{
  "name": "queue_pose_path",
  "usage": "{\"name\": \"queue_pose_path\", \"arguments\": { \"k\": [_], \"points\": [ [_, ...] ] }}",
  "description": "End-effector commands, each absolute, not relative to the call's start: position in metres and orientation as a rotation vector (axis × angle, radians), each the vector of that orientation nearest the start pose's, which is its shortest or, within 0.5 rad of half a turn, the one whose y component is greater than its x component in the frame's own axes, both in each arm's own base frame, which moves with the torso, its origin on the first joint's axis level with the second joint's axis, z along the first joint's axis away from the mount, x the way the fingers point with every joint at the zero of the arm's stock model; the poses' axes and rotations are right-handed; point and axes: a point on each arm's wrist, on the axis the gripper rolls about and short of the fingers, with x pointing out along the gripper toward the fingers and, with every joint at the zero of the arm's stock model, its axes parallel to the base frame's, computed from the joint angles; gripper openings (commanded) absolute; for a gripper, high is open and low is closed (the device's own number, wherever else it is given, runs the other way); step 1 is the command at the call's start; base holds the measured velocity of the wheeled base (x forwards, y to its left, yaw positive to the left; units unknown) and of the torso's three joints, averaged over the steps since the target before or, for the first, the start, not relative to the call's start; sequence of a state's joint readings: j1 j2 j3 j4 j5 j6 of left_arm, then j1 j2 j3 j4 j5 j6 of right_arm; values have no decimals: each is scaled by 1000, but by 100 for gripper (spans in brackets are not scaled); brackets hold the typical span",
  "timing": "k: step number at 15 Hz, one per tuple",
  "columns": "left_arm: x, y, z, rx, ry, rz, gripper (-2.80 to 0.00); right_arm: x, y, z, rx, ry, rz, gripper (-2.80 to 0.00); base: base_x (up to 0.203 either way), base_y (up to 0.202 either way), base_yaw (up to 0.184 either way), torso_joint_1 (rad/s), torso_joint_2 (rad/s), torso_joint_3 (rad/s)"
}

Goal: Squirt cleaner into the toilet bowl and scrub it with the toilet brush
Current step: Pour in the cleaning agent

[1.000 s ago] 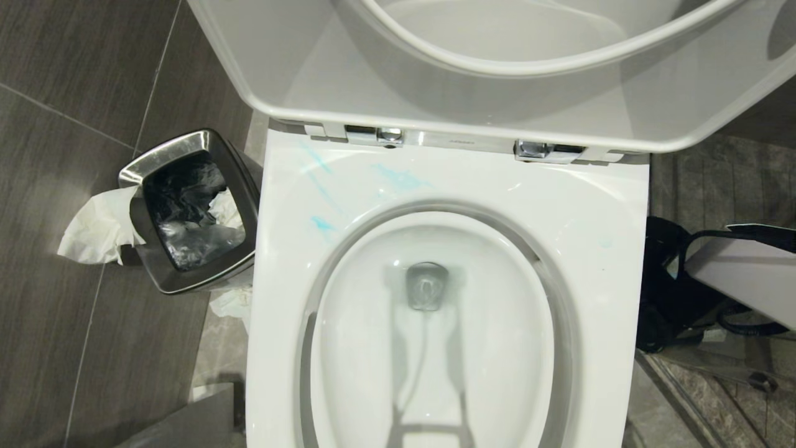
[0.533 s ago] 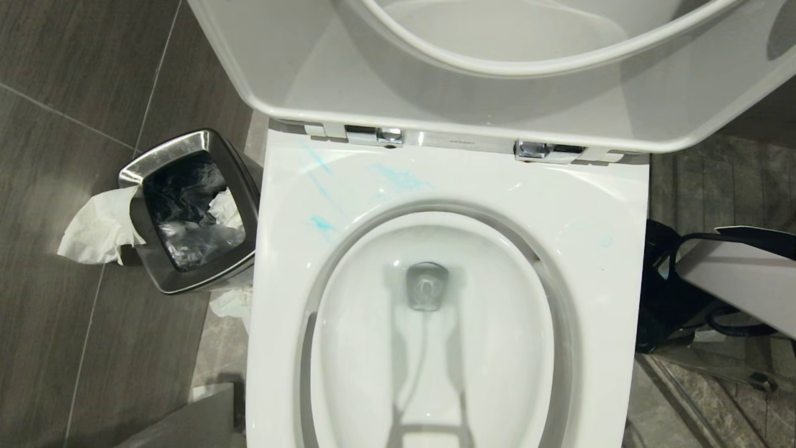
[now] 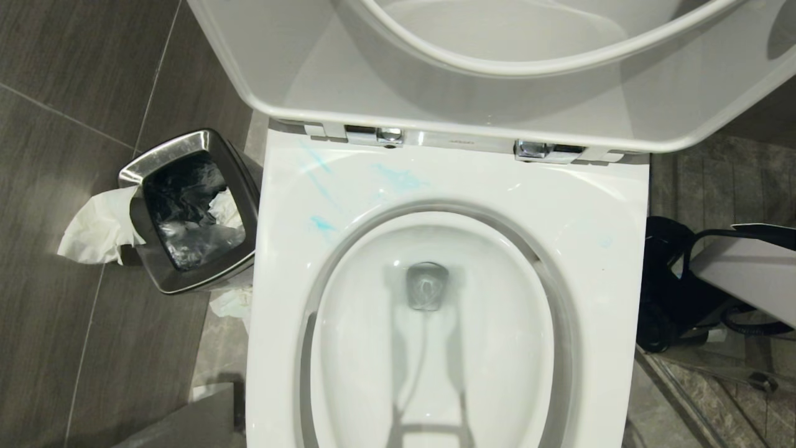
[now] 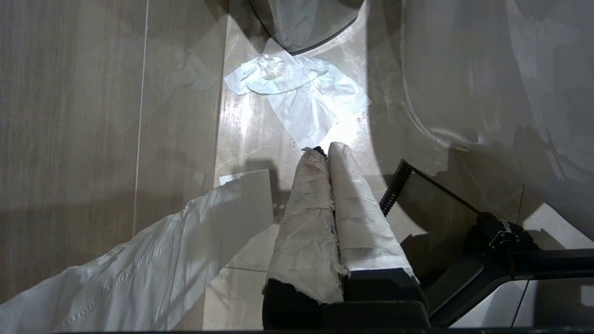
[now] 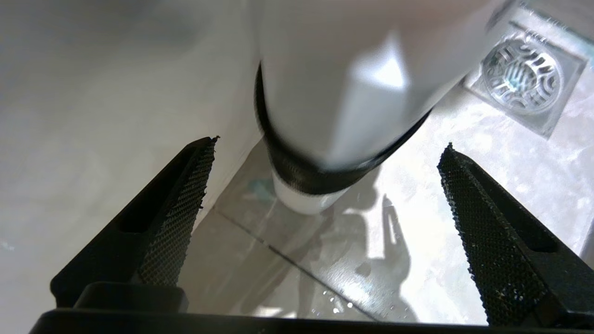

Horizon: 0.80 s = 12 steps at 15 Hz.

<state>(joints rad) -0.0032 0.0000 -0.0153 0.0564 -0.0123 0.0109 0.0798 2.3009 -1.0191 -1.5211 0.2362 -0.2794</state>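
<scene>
the toilet bowl [image 3: 435,348] stands open, seat and lid raised; cleaner [image 3: 401,178] streaks its back rim toward the left corner; a steel waste bin [image 3: 189,211] sits on dark floor tiles [image 3: 56,311] beside it; the right gripper [image 5: 325,213] hangs wide apart, empty, above a floor drain [image 5: 522,74]; the left gripper [image 4: 327,157], paper-wrapped, is closed over crumpled tissue [image 4: 301,99].

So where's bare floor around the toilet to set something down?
Free: the dark tiles left of the steel waste bin, below the tissue. Crowded: the gap between bin and toilet bowl, with crumpled paper, and the bowl's right side, filled by the right arm and black cables.
</scene>
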Motion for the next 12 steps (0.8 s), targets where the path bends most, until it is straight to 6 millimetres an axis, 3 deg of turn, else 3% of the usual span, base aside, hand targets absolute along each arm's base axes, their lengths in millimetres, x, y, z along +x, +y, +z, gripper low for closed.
{"name": "queue_pose_path", "arguments": {
  "k": [1, 4, 9, 12],
  "points": [
    [-24, 0, 74, 11, 42, -16, -280, 420, 39, 108, -298, -310, 277, 0, 0, 0, 0, 0, 0, 0],
    [-24, 0, 74, 11, 42, -16, -280, 428, 42, 112, -299, -346, 277, 0, 0, 0, 0, 0, 0, 0],
    [-24, 0, 74, 11, 42, -16, -280, 438, 52, 96, -297, -337, 312, 0, 0, 0, 0, 0, 0, 0],
    [-24, 0, 74, 11, 43, -16, -280, 448, 53, 102, -300, -384, 305, 0, 0, 0, 0, 0, 0, 0]
  ]
}}
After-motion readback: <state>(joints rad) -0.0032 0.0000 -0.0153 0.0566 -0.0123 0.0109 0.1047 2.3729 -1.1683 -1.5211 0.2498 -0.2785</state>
